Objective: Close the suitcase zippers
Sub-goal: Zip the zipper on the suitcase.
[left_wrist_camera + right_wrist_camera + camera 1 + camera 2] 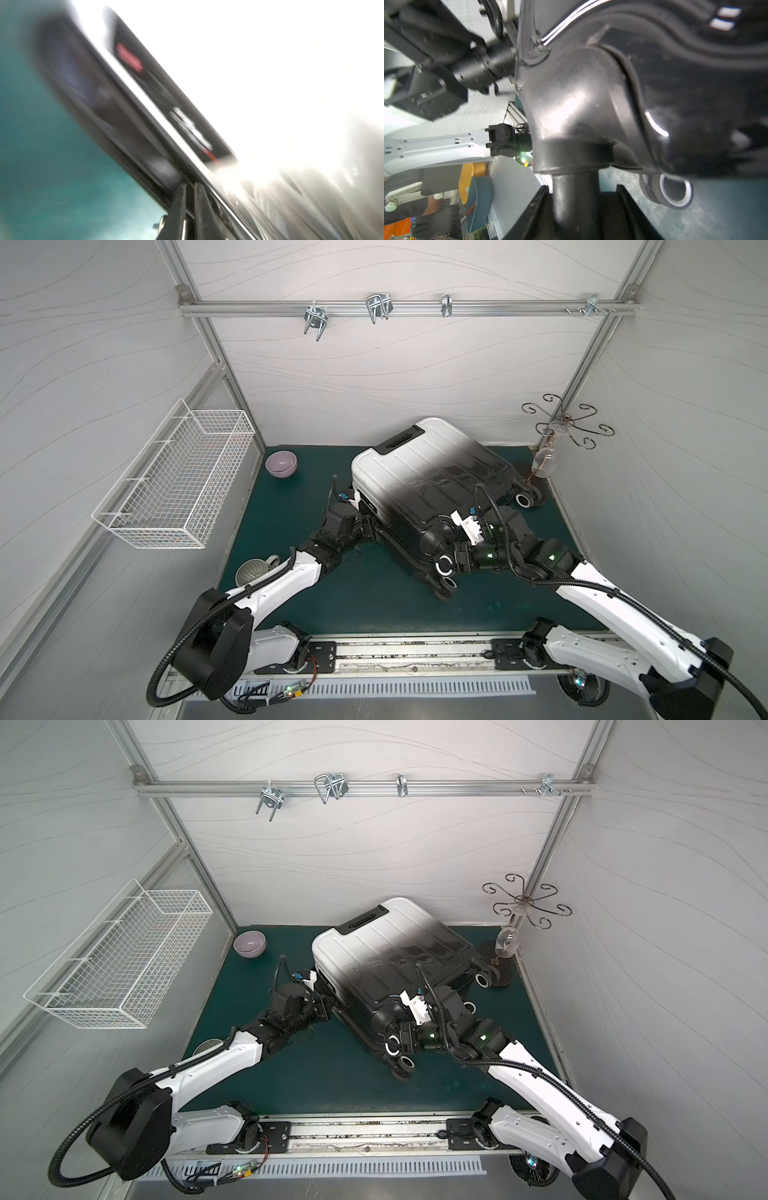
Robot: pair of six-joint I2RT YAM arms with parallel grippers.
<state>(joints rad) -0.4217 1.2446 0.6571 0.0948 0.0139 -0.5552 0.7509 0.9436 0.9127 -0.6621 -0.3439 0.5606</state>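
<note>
Right gripper [582,188] seemingly clamps a wheel stem [575,209] of the suitcase [415,477] (left gripper [189,191] pinched shut alongside).

Pale grey panels [395,377] with faint wavy lines enclose a dark green worktop [374,605]. An aluminium rail [415,306] with metal hooks [378,308] crosses the back; a white wire basket [178,477] hangs at one side.

White lettering [191,128] on the suitcase [158,89] is too blurred to read.
</note>
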